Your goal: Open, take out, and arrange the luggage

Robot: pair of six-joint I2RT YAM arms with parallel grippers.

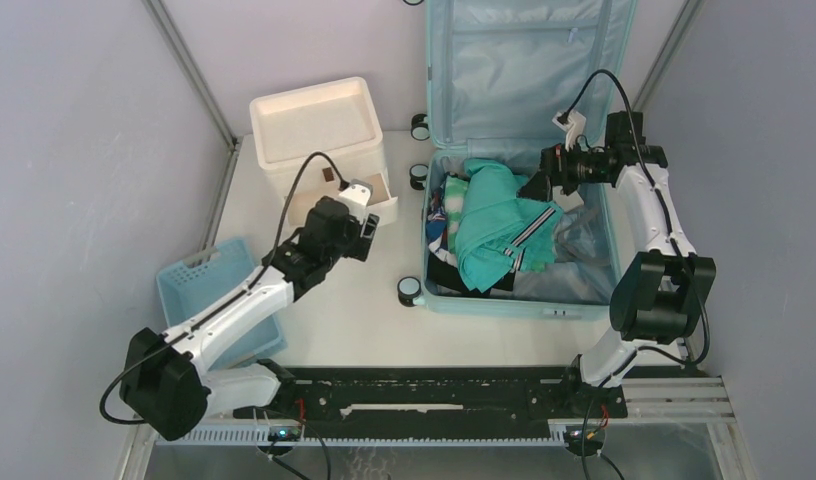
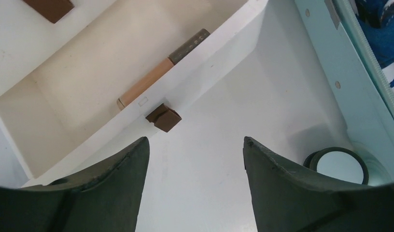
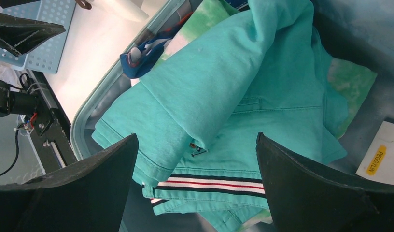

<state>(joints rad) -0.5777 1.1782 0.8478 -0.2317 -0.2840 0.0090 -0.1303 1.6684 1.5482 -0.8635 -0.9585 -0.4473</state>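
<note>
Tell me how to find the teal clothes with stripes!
Look for the big light-blue luggage lying open on the right of the table. On top of the pile inside lies the teal garment. Only it has a band of white, red and dark stripes along one edge; the tie-dyed cloth beside it is green and white.

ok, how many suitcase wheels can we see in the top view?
3 wheels on the luggage, all on its left side: one at the lid's lower corner, one just below the hinge, one at the near corner. Others may be hidden or cropped.
</note>
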